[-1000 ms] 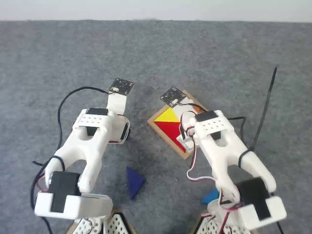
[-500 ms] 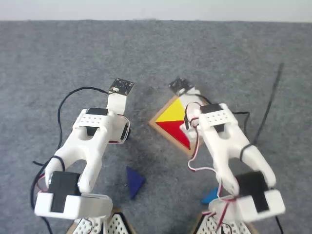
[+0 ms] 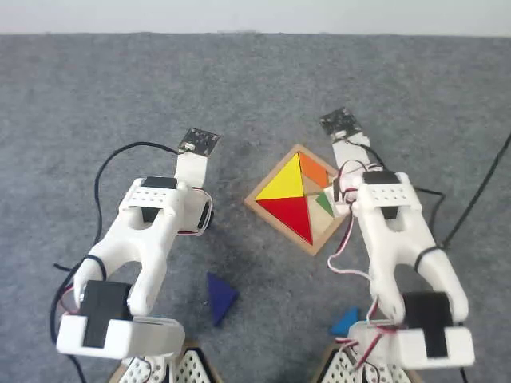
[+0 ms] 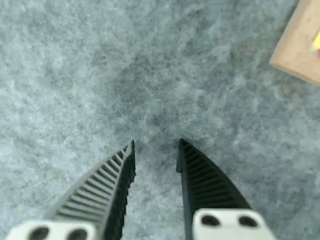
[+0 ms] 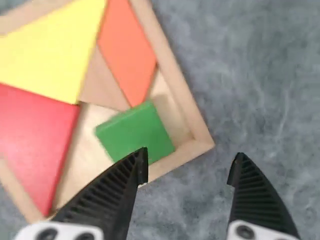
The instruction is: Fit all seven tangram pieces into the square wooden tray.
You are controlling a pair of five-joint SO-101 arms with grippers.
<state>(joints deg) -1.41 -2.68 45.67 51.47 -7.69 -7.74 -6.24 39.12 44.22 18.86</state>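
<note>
The square wooden tray (image 3: 271, 217) lies between the arms, turned like a diamond. It holds a yellow triangle (image 3: 281, 185), a red triangle (image 3: 289, 214), an orange piece (image 3: 314, 171) and a green piece (image 3: 323, 203). My right gripper (image 5: 190, 160) is open and empty above the tray's rim (image 5: 175, 100), at the corner beside the green piece (image 5: 134, 131). Out on the carpet, a dark blue triangle (image 3: 219, 297) and a light blue piece (image 3: 345, 321) lie near the arm bases. Over bare carpet left of the tray corner (image 4: 300, 45), my left gripper (image 4: 155, 145) is slightly open and holds nothing.
Grey carpet covers the whole table. A black cable (image 3: 479, 195) runs along the right side, and another (image 3: 120, 155) loops by the left arm. The left arm's body (image 3: 152, 231) stands to the left of the tray and the dark blue triangle.
The right arm has swung to the right off the middle of the tray, uncovering the orange and green pieces. The left arm has not moved.
</note>
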